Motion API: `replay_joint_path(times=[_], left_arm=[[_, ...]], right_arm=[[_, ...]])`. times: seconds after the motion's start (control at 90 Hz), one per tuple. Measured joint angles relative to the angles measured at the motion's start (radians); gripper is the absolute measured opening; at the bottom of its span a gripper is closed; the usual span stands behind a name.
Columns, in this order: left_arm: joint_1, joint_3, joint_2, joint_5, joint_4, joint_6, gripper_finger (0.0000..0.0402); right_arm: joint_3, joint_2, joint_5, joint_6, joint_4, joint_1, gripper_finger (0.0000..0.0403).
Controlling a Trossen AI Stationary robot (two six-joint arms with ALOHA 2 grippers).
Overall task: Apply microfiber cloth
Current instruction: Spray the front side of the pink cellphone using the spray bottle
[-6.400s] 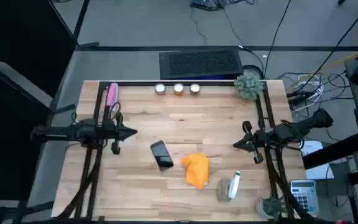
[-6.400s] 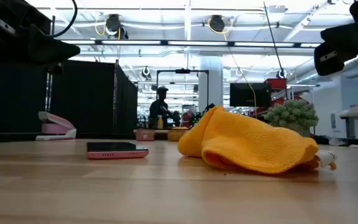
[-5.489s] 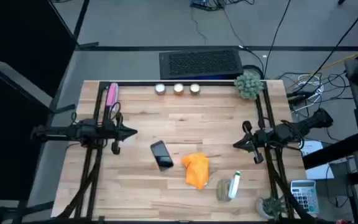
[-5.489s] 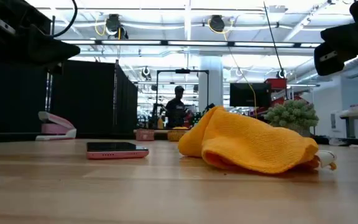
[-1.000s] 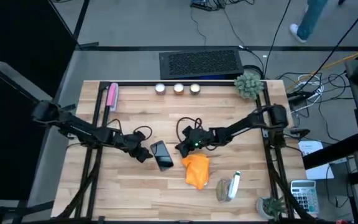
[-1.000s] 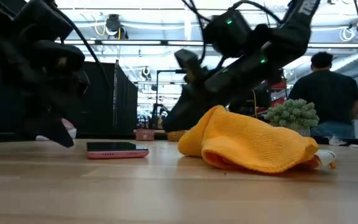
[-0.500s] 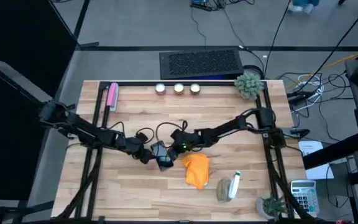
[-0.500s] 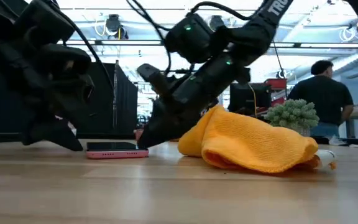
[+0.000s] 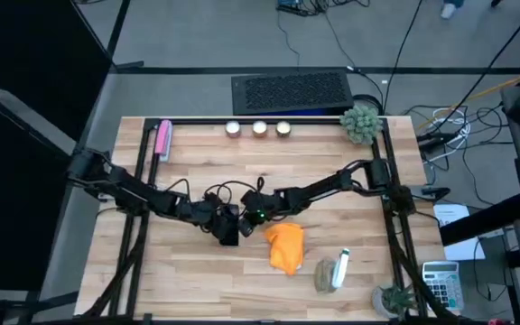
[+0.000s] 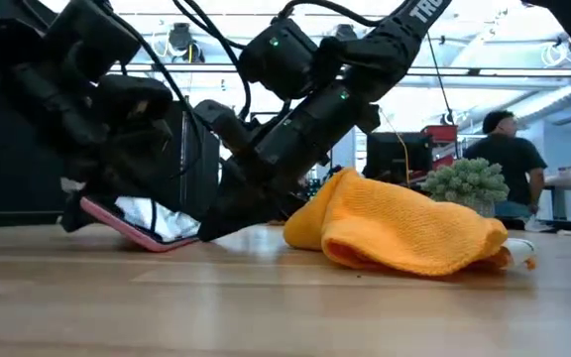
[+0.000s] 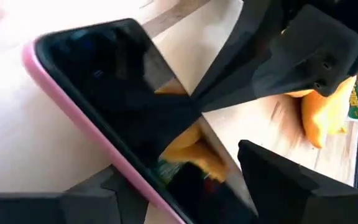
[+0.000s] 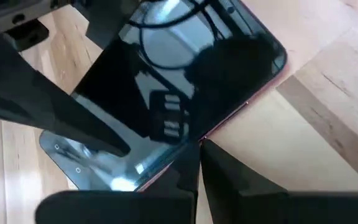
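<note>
I see both arms have closed in and the black phone (image 10: pixel 139 226), earlier flat on the table (image 9: pixel 332 171), now tilts up on one edge. My left gripper (image 9: pixel 217 223) and right gripper (image 9: pixel 239 214) meet at it; whether either clamps it I cannot tell. The microfiber cloth (image 9: pixel 285 246) lies crumpled just beside the right gripper, untouched.

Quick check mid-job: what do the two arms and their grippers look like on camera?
The left arm and right arm are slim, black and jointed, with loose black cables looping near the wrists. The right arm has white lettering and a small green light. The left gripper and right gripper are black too.
</note>
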Motion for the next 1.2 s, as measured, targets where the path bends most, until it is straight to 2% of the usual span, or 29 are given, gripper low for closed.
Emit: replay_joint_path(times=[0.067,0.2,0.244,0.356,0.489,0.678,0.811,0.9,0.956,1.078,1.2], left_arm=[[0.000,0.000,0.000,-0.010,-0.005,0.004,0.0161],[0.000,0.002,-0.002,-0.013,0.013,0.003,0.0048],[-0.003,0.003,-0.006,-0.016,0.024,0.003,0.0025],[-0.006,0.005,-0.023,-0.030,0.031,0.048,0.0019],[-0.010,0.002,-0.076,-0.043,0.012,0.102,0.0012],[-0.010,0.001,-0.194,-0.056,0.012,0.201,0.0007],[-0.010,0.033,-0.242,-0.056,-0.001,0.303,0.0007],[-0.010,0.073,-0.248,-0.056,0.005,0.373,0.0006],[-0.010,0.098,-0.246,-0.055,0.006,0.409,0.0006],[-0.010,0.140,-0.227,-0.048,-0.003,0.466,0.0006],[-0.010,0.165,-0.218,-0.045,0.001,0.479,0.0006]], right_arm=[[0.000,-0.001,-0.001,-0.014,0.008,0.000,0.0000],[-0.004,-0.023,0.002,-0.064,-0.007,0.001,0.0000],[-0.005,-0.043,-0.001,-0.093,-0.029,0.001,0.0000],[-0.005,-0.117,0.017,-0.199,-0.108,0.009,0.0000],[-0.002,-0.278,0.027,-0.321,-0.228,0.023,0.0000],[-0.002,-0.573,0.025,-0.386,-0.589,0.063,0.0001],[-0.002,-0.810,0.134,-0.284,-0.896,0.093,0.0013],[-0.002,-0.951,0.223,-0.155,-1.100,0.123,0.0031],[0.000,-1.014,0.243,-0.060,-1.226,0.155,0.0045],[-0.001,-1.066,0.250,0.146,-1.451,0.284,0.0080],[-0.002,-1.045,0.239,0.290,-1.544,0.433,0.0110]])
